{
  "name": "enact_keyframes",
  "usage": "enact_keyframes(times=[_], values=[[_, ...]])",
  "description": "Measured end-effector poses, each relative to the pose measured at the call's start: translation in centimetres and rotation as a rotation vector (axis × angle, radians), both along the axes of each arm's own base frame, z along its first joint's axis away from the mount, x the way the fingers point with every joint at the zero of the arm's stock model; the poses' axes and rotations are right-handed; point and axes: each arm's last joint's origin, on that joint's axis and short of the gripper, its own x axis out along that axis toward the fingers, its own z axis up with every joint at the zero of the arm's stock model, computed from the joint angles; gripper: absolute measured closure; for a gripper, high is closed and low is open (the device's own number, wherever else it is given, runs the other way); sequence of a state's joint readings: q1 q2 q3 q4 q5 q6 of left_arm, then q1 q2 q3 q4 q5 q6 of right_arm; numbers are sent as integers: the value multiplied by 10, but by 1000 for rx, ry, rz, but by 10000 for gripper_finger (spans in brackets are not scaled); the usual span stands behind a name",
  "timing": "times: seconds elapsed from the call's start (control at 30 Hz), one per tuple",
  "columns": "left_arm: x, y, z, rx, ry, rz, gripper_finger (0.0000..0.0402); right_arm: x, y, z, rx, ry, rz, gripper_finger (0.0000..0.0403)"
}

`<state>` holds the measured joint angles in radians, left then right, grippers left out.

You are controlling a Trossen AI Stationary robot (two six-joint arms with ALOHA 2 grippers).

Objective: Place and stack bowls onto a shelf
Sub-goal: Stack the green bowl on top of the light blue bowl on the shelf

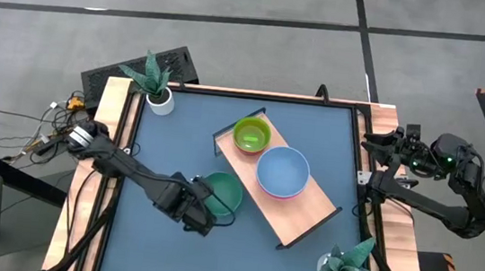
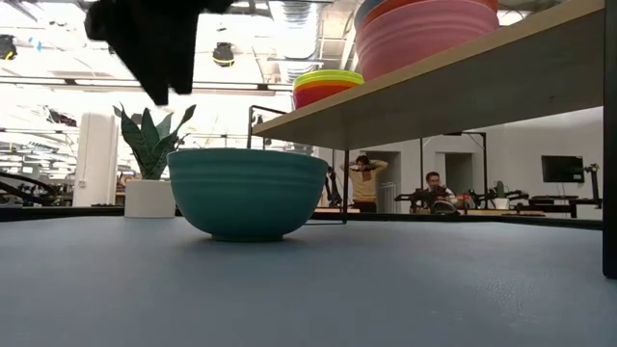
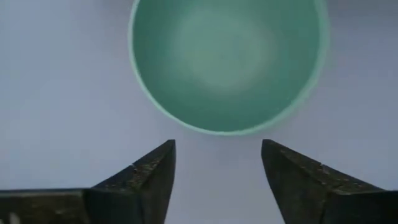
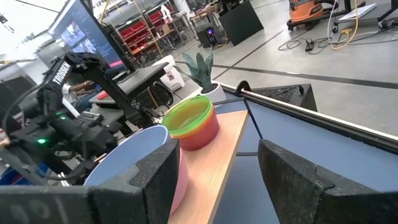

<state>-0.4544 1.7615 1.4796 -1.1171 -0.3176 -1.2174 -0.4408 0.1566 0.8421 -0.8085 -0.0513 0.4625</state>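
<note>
Risk lay in my left claw (image 3: 217, 168): fingers spread wide and empty, it hung just above the round teal plastic bowl (image 1: 222, 192) on the blue counter (image 1: 315, 134), at nine o'clock of the light wooden shelf (image 1: 306, 216). Descending off-centre, I judged, would shove that bowl away.

White-potted spiky green plant (image 1: 159, 86) at counter's far corner; second spiky plant (image 1: 348, 266) at near corner; two people (image 2: 364, 180) beyond.
</note>
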Motion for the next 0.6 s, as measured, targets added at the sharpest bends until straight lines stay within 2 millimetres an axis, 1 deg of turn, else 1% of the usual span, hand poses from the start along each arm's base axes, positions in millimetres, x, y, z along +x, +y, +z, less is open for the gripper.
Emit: enact_keyframes(times=[0.13,0.2,0.3,0.4,0.47,0.53,0.6], values=[[-1,10,-10,6,17,51,154,0,0,0,0,0,0,158],[-3,15,-9,7,11,68,151,0,0,0,0,0,0,158],[-10,22,-2,15,-24,96,151,0,0,0,0,0,0,158],[-23,30,5,2,-96,139,154,0,0,0,0,0,0,158],[-33,35,5,-27,-171,182,154,0,0,0,0,0,0,158],[-43,39,-1,-67,-233,214,154,0,0,0,0,0,0,158],[-51,44,-8,-114,-255,237,154,0,0,0,0,0,0,158]])
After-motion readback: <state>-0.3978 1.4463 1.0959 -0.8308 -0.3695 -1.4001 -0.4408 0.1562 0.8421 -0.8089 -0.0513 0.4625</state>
